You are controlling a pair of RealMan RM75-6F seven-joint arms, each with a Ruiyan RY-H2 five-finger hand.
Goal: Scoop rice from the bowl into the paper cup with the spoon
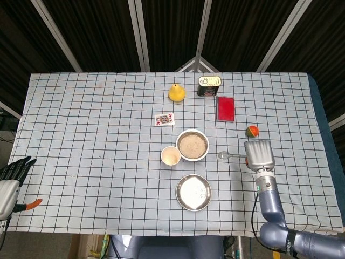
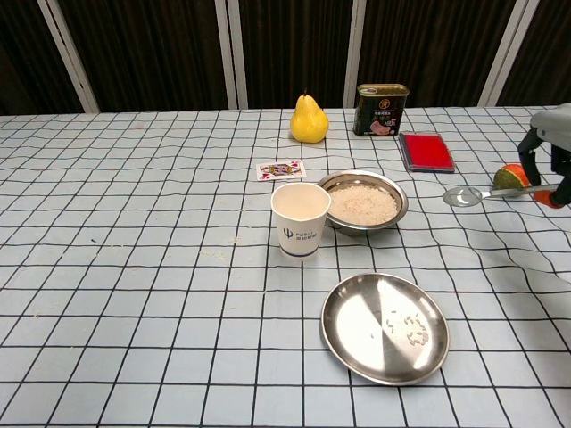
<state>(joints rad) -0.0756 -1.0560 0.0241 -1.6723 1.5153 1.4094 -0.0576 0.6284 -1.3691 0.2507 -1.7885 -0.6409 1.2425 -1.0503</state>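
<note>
Right hand (image 1: pixel 259 155) grips the spoon (image 2: pixel 486 193) by its handle, holding it level above the table (image 1: pixel 91 135), to the right of the bowl (image 2: pixel 364 202) of rice. Just left of the bowl stands the paper cup (image 2: pixel 300 218). Left hand (image 1: pixel 12 178) hangs off the table's left edge, fingers spread, holding nothing.

Shiny metal bowl (image 2: pixel 395 201), plate (image 2: pixel 343 343) and spoon (image 2: pixel 464 196); matt paper cup (image 2: pixel 300 234).

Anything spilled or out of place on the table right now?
A few rice grains lie scattered in the empty steel plate near the table's front edge, not in the paper cup. Nothing is tipped; the right hand holds the spoon level.
</note>
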